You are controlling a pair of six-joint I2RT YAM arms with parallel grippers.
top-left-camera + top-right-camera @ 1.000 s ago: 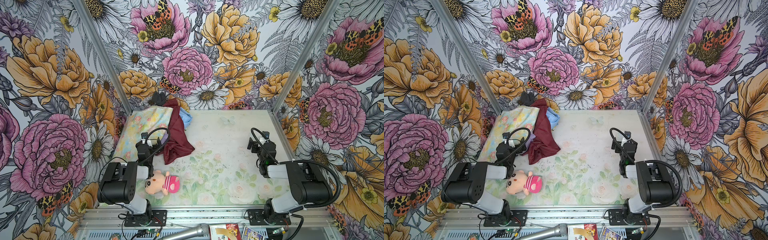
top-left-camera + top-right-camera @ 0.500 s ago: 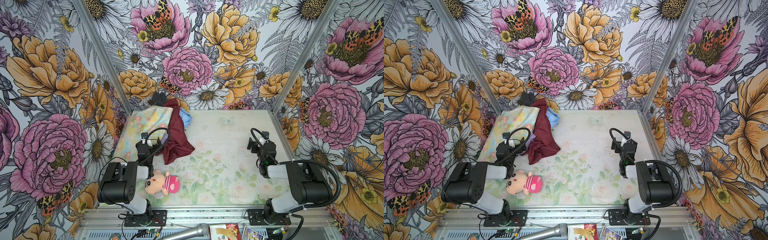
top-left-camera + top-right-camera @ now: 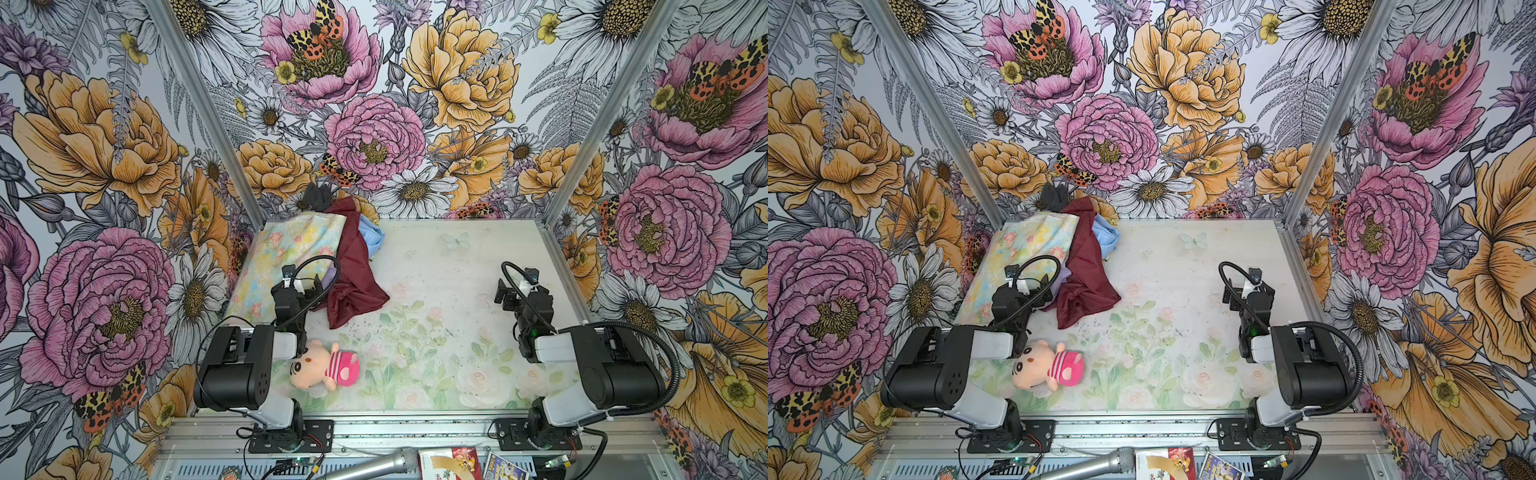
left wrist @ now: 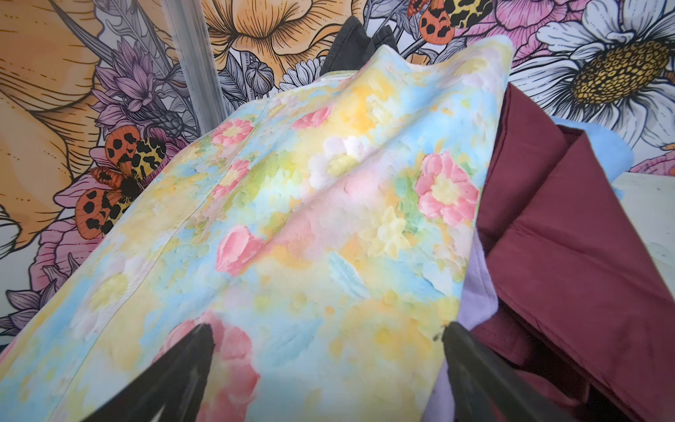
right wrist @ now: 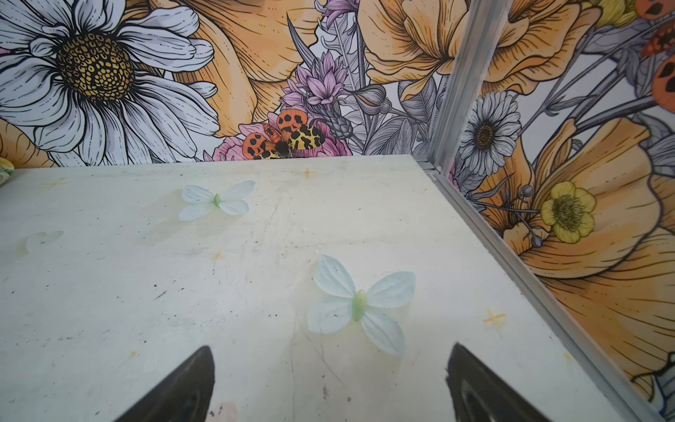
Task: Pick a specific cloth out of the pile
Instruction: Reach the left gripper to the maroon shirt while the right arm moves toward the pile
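Note:
The pile lies in the back left corner in both top views: a pastel floral sheet (image 3: 291,249), a dark maroon cloth (image 3: 355,282), a light blue cloth (image 3: 372,239) and a dark grey piece (image 3: 318,196). The cloth (image 3: 330,275), pale lavender, peeks out between the floral sheet and the maroon cloth. In the left wrist view the cloth (image 4: 476,292) shows as a narrow strip beside the floral sheet (image 4: 310,219). My left gripper (image 3: 302,286) (image 4: 327,329) stands open over the sheet's near edge, holding nothing. My right gripper (image 3: 519,289) (image 5: 330,349) is open above bare table.
A pink-striped plush doll (image 3: 322,366) lies by the left arm's base near the front edge. Flowered walls with aluminium posts (image 3: 555,199) close the table (image 3: 449,291) on three sides. A microphone (image 3: 374,463) and booklets lie below the front rail.

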